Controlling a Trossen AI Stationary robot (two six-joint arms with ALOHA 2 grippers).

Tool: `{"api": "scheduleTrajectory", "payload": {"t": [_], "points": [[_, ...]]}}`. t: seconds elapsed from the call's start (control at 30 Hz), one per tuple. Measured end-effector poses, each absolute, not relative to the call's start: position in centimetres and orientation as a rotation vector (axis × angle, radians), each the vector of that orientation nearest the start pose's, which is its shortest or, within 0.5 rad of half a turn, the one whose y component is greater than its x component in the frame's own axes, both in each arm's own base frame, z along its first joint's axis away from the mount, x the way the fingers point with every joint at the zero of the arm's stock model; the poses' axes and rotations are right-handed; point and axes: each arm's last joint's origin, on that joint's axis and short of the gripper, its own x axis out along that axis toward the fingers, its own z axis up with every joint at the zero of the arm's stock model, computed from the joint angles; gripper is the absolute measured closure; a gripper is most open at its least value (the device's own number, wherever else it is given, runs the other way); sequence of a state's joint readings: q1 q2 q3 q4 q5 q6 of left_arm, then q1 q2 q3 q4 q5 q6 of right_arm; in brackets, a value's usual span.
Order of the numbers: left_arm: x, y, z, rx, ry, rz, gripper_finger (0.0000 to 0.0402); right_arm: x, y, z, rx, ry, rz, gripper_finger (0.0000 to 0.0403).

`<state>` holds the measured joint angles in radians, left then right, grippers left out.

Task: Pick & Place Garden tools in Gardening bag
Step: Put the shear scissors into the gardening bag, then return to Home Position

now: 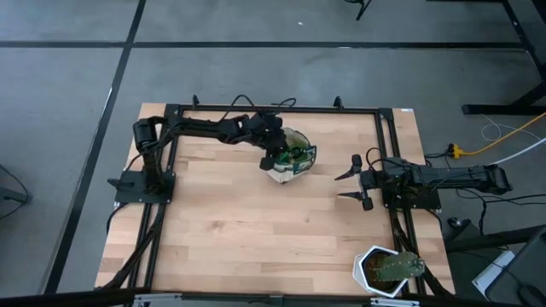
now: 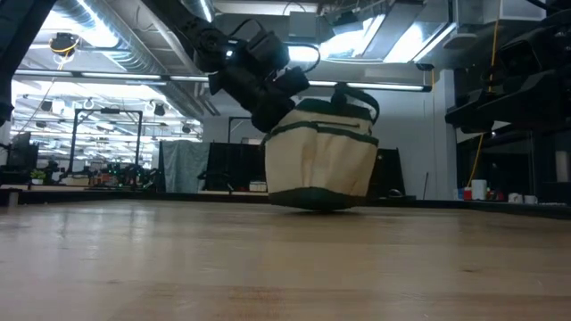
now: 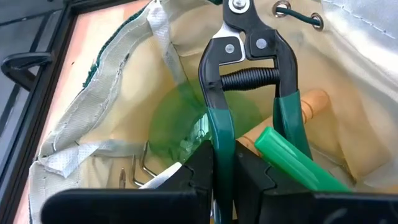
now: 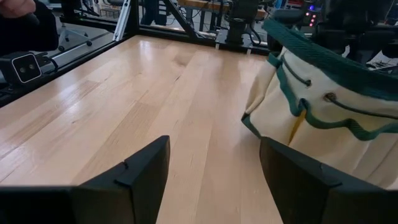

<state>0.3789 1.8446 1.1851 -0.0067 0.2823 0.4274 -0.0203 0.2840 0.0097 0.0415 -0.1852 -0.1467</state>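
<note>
The tan-and-cream gardening bag (image 1: 294,160) with dark green trim is tipped at the table's far middle, its base (image 2: 314,201) partly off the table. My left gripper (image 3: 224,180) reaches into the bag's open top from above and is shut on the pruning shears (image 3: 245,56), which have a black head and dark green grips. Inside the bag lie the green spray bottle (image 3: 177,127), a bright green piece (image 3: 292,158) and the trowel's wooden handle (image 3: 311,102). My right gripper (image 4: 214,180) is open and empty, level above the table to the right of the bag (image 4: 323,118). My left gripper pinches one dark green handle of the shears (image 3: 221,140) between its two fingers (image 3: 199,174), near the handle's free end. The fingers come from above, slanting down into the bag's mouth, and lie along the handle. The shears point head-first away from the fingers into the bag; their blades lie outside the picture.
A white pot with a green plant (image 1: 388,269) stands at the table's near right corner. Bare wood (image 1: 247,230) lies in front of the bag. A black frame rail (image 1: 273,109) runs along the far edge, close behind the bag.
</note>
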Motion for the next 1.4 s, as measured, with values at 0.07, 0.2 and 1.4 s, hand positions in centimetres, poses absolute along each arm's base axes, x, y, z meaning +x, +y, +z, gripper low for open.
{"api": "scheduleTrajectory", "payload": {"t": [0.07, 0.2, 1.4], "points": [[37.3, 13.7, 19.6, 0.198, 0.633, -0.044, 0.0375, 11.2, 0.3, 14.7, -0.122, 0.219, 0.181, 0.0153], [37.3, 13.8, 19.7, 0.138, 0.627, 0.003, 0.0375, 11.2, 0.3, 14.7, -0.122, 0.219, 0.181, 0.0153], [35.1, 11.5, 25.8, 0.204, 0.502, -0.154, 0.0245, 11.2, 0.3, 14.7, -0.122, 0.219, 0.181, 0.0153]]}}
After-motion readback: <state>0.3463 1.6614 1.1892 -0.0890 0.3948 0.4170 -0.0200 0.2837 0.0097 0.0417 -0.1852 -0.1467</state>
